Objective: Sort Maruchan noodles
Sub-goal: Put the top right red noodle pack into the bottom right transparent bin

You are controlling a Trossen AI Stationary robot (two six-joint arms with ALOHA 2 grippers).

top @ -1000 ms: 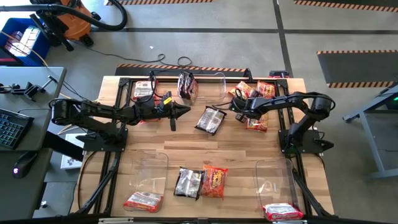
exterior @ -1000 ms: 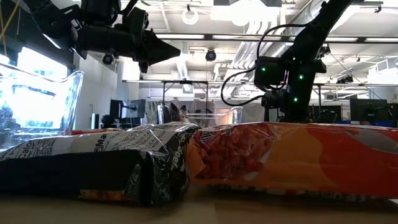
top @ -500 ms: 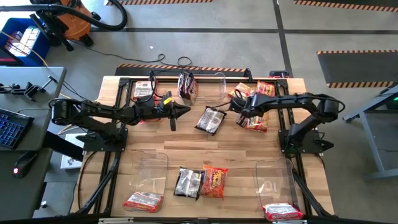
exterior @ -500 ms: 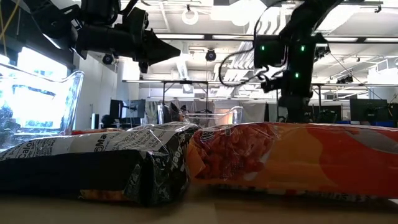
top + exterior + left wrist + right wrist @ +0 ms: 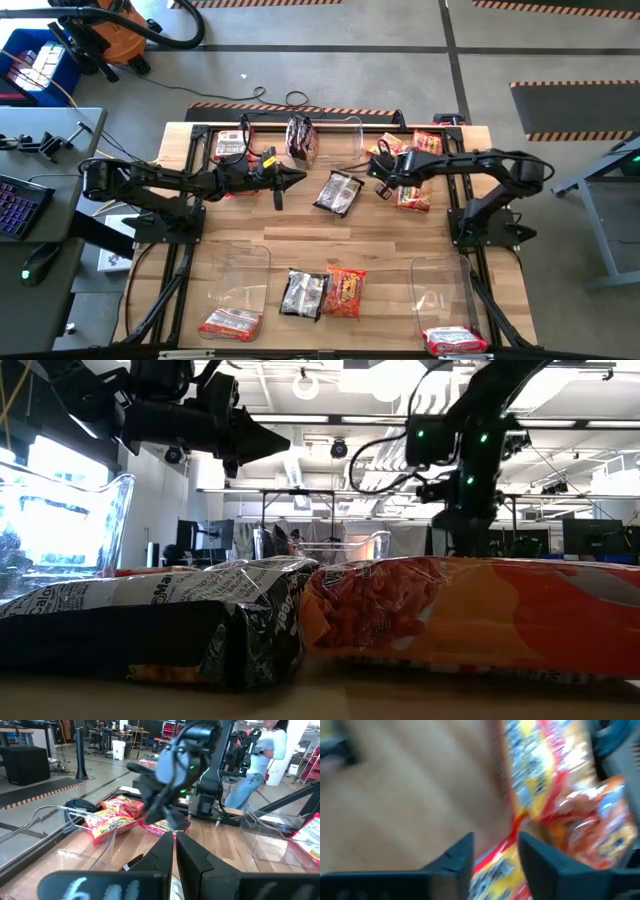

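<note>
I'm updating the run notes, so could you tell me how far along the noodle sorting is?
Early. Done: one packet each in the near-left bin and near-right bin. In hand: nothing gripped; the right gripper is open at the orange packets; the left gripper is shut. Left: those, the black packet and the front pair.

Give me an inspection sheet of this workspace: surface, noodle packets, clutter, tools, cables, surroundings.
Surface: wooden table, black frame.
Job's things: orange packets by the right tool; dark packet mid-table; dark and orange pair at the near edge; red-and-white packets in near bins.
Clutter: clear bins.
Grippers: left tool shut, empty, off the table; right tool open above the orange packets.
Cables: loops on the floor.
Surroundings: vacuum, desk with keyboard, a person behind.
</note>
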